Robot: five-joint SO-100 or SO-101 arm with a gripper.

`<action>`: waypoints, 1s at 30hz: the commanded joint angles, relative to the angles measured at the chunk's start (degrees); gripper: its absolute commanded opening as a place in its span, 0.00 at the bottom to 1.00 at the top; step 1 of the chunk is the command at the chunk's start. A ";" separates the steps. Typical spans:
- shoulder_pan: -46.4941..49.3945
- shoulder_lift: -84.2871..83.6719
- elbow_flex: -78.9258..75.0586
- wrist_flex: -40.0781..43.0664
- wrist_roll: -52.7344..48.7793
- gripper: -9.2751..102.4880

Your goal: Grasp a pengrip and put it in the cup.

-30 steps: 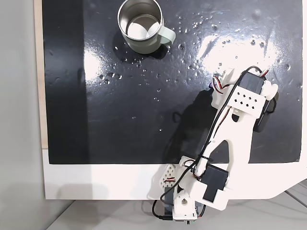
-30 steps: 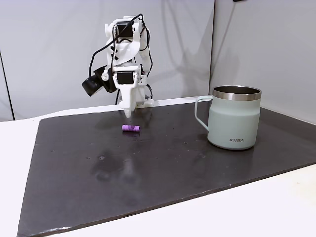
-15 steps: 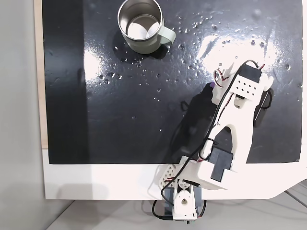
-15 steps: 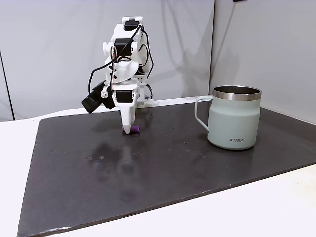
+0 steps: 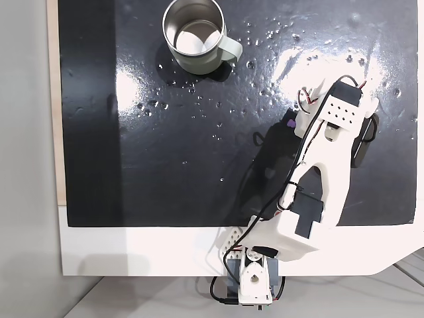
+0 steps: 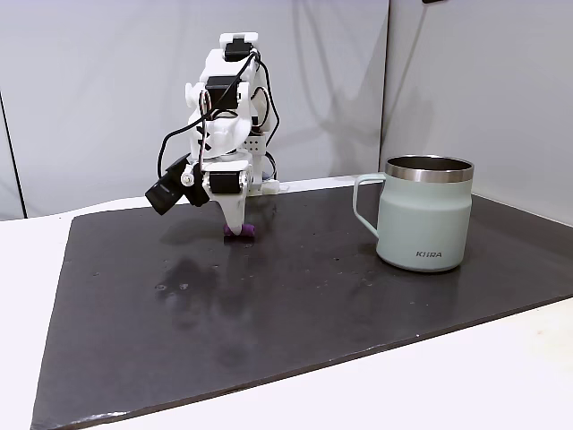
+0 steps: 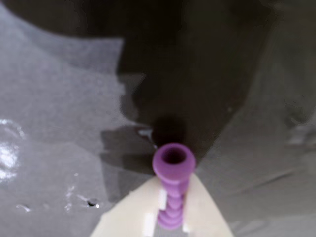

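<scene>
Surface: black glossy mat (image 6: 295,296) on a white table (image 5: 132,255), plain grey wall behind; glare patches and small specks on the mat in a fixed view.
Pengrip: purple ridged pengrip (image 7: 171,190) lies lengthwise between the two pale fingers in the wrist view, its open end projecting past the fingertips. In a fixed view the pengrip (image 6: 240,232) sits at mat level directly under the fingertips; from above only a purple sliver (image 5: 289,122) shows beside the gripper.
Gripper: gripper (image 6: 235,226) points straight down at the mat, tips at or touching the surface.
Finger state: fingers appear drawn together around the pengrip, one on each side; firm clamping cannot be confirmed.
Cup: sage-green cup (image 6: 425,213) stands upright, well apart from the fingers, handle (image 6: 365,204) turned toward the gripper side; steel interior (image 5: 193,33) looks empty from above.
Step in hand: judged to be securing the grasp, before any lift.
Advice: finish closing before rising; the piece looks rubbery and small, so a partial pinch could let it roll or squirt out.
Advice: lift straight up, clear of the mat, before swinging.
Advice: carry high enough to pass over the cup rim (image 6: 430,165), centre over the opening, then release.
Risk: the projecting end may snag the rim on a low approach.
</scene>
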 commanded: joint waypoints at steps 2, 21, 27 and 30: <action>0.44 0.26 -2.29 2.72 -0.53 0.08; -11.60 23.29 -34.19 24.26 0.18 0.08; -17.84 16.79 -46.23 20.39 2.02 0.08; -20.92 9.23 -58.10 20.74 3.52 0.08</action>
